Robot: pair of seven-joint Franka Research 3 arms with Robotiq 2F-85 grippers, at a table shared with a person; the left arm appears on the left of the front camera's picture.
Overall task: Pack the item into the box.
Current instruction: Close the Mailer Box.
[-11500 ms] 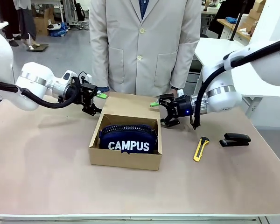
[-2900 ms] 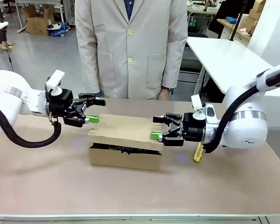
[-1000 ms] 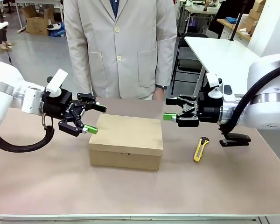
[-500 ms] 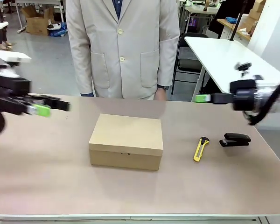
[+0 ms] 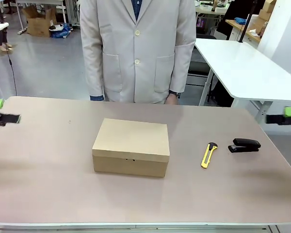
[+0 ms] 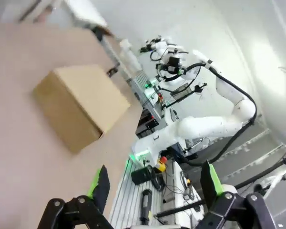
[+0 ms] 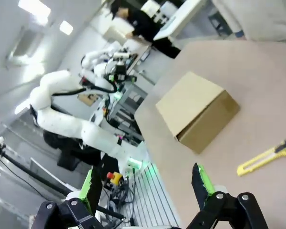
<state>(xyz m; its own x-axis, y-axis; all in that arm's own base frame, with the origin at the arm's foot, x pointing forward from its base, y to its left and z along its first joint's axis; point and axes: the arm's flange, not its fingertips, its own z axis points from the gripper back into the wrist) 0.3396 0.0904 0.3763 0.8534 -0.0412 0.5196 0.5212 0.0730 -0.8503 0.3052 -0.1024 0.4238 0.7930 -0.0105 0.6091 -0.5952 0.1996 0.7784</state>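
The box (image 5: 131, 147) stands shut in the middle of the table, its flap lid lying flat. The item is hidden from view. My left gripper (image 5: 0, 111) hangs at the far left edge of the front view, well away from the box. My right gripper (image 5: 285, 115) hangs at the far right edge. The left wrist view has my left gripper (image 6: 155, 181) open and empty, with the box (image 6: 81, 105) far ahead. In the right wrist view my right gripper (image 7: 146, 183) is open and empty too, the box (image 7: 198, 109) lying beyond it.
A yellow utility knife (image 5: 207, 154) and a black stapler (image 5: 245, 144) lie right of the box. The knife (image 7: 264, 157) also appears in the right wrist view. A person in a beige coat (image 5: 138, 48) stands at the table's far side.
Both arms have drawn back from beside the box to the picture's left and right edges, still open. The box stays shut and has not moved. The person shifted slightly right.
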